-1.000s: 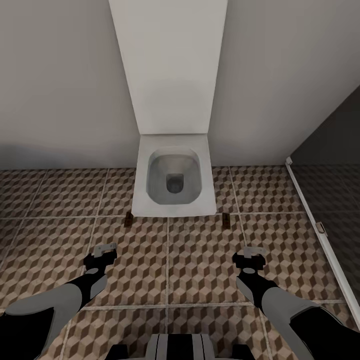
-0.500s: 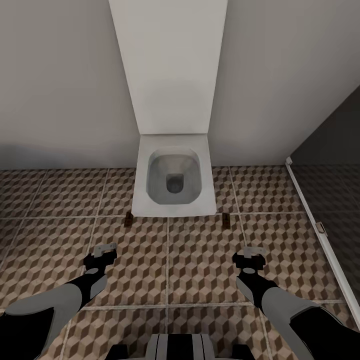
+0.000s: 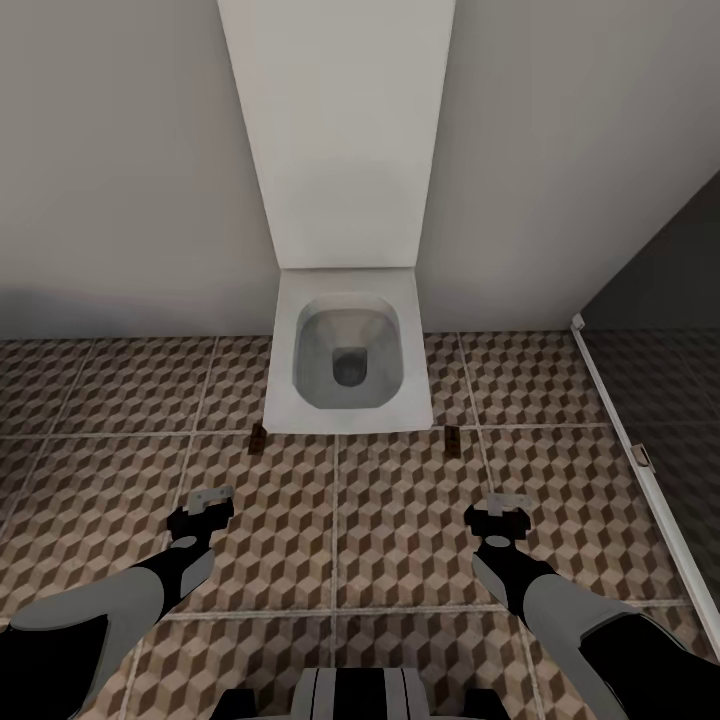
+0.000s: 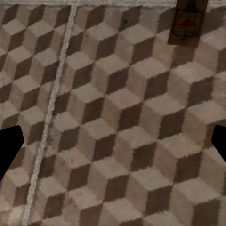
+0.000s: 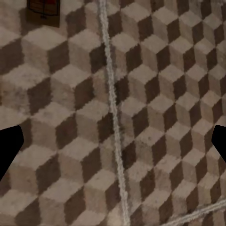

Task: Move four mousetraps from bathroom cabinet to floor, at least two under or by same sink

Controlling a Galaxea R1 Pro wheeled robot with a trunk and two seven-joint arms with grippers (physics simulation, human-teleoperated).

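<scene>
On the bathroom floor [image 3: 390,520], against the back wall [image 3: 120,170], a white toilet [image 3: 347,360] stands below a tall white panel [image 3: 335,130]. Two mousetraps lie flat on the tiles at the front edge of the toilet base: one mousetrap [image 3: 257,438] just beside its left front corner, the other mousetrap [image 3: 452,439] just beside its right front corner, well apart from each other. From the left wrist view, the left-hand trap [image 4: 188,22] shows as a tan slab with a wire frame and a red spot; from the right wrist view, the right-hand trap [image 5: 43,10] lies partly cut off at the frame edge. Left gripper [image 3: 208,500] and right gripper [image 3: 505,506] hover over bare tile nearer the robot than the traps; both have their fingers spread wide and hold nothing. A broad strip of patterned tile lies open between the arms. Along the floor's right edge runs a white rail [image 3: 640,470] bordering a dark glass screen [image 3: 660,300].
</scene>
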